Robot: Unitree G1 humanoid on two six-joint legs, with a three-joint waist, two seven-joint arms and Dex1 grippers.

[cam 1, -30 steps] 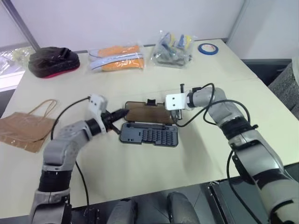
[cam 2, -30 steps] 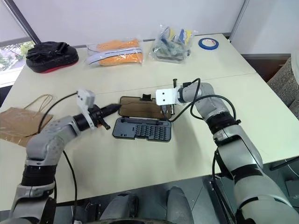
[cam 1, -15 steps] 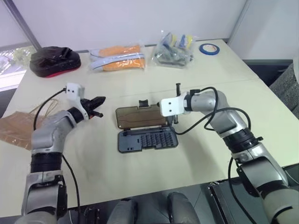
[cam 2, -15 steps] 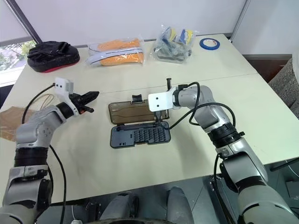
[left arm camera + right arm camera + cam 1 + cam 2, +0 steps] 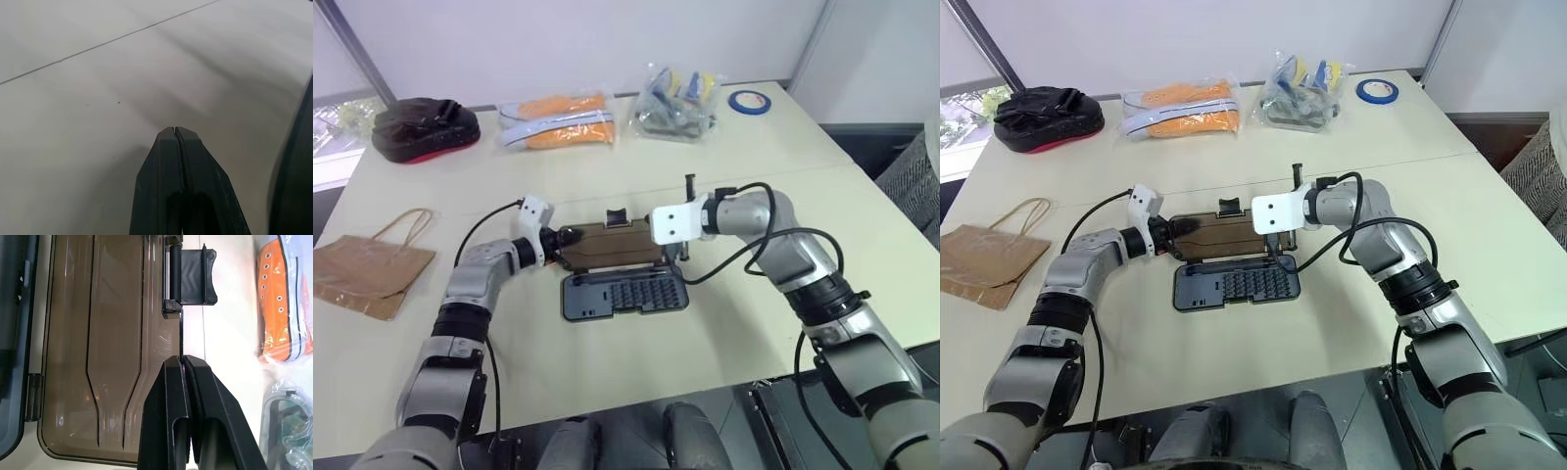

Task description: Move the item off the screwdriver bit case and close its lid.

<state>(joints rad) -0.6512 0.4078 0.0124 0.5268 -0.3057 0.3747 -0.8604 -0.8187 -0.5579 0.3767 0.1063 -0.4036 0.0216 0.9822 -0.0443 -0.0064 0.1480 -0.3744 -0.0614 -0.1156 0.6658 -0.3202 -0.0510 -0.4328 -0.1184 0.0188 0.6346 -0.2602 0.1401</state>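
The paper bag [image 5: 367,276] lies flat at the left edge of the desk [image 5: 724,186], well apart from the bit case [image 5: 625,296], so I think only the closing is left. The case lies open in the middle, its brown lid [image 5: 612,245] partly raised on the far side. The left claw [image 5: 566,238] is fully shut and empty at the lid's left end, while the right claw [image 5: 183,363], almost shut, pinches the lid's far edge near the latch [image 5: 193,276], probably to fold it over.
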